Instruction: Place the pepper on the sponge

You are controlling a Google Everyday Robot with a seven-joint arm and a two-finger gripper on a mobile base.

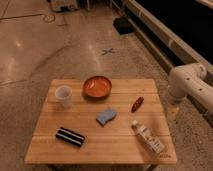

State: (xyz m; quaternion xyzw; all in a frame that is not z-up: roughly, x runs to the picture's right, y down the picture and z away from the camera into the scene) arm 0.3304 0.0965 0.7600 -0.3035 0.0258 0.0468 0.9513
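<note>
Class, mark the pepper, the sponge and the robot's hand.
pepper [137, 104]: camera view, middle of its red body.
sponge [106, 117]: camera view, centre of its blue top.
hand [172, 111]: camera view, its lower end, right of the table [115, 147].

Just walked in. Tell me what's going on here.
Nothing is being handled yet. The robot's arm is off the right side of the wooden table, with its tool hanging down beside that edge, touching none of the things. The pepper lies on the table near the right edge, apart from the sponge at the middle. It has not been placed on the sponge.
</note>
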